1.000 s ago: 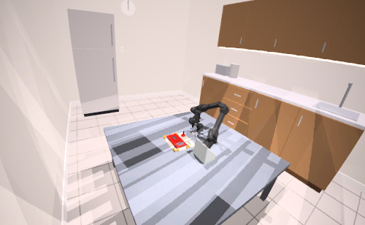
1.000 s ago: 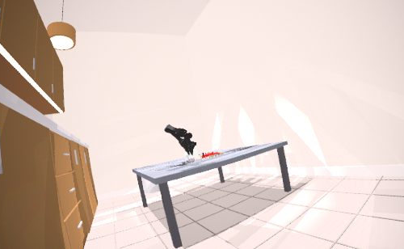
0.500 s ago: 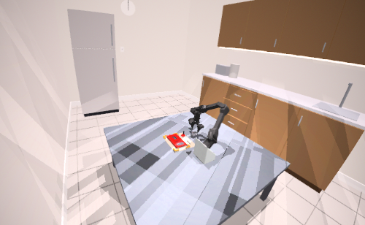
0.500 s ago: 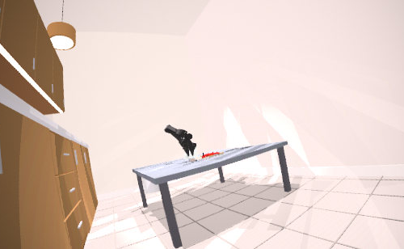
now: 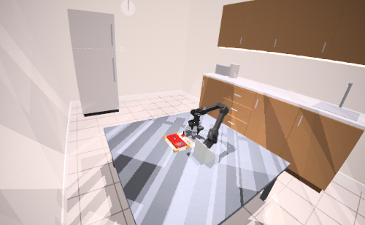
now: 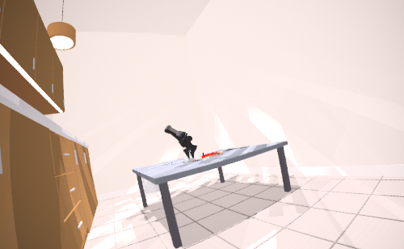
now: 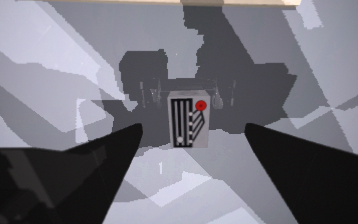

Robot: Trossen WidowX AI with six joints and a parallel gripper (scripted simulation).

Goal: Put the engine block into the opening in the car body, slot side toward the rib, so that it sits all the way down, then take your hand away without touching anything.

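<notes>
Evidently the step in hand is the approach to the grasp: the jaws (image 5: 196,131) (image 6: 190,157) stand spread wide, with nothing held between them. In the wrist view the engine block (image 7: 189,120), a small pale piece with black slots and a red dot on its top, shows in the gap between the two dark fingertips, near the middle from side to side and slightly beyond the line of the tips. Neither finger appears to touch it, and there is visible room on both sides. The block looks squared up to the fingers, its long sides running roughly along the gap.

The next move calls for a straight descent until the pads flank the block, then a gentle close on its two long sides. The pieces of fortune here are the alignment and the room; the risk, I judge, is stopping too high and pinching only the upper edge, or nudging the block askew on the way down.

Farther out, the red car body (image 5: 177,141) (image 6: 211,154) lies on its pale board (image 5: 186,147) on the desk (image 5: 158,182) (image 6: 224,162), just beside the jaws. The block is outside the car body, so lifting, turning the slots toward the rib, seating and a clean withdrawal all remain. Which way the rib faces I cannot tell.
</notes>
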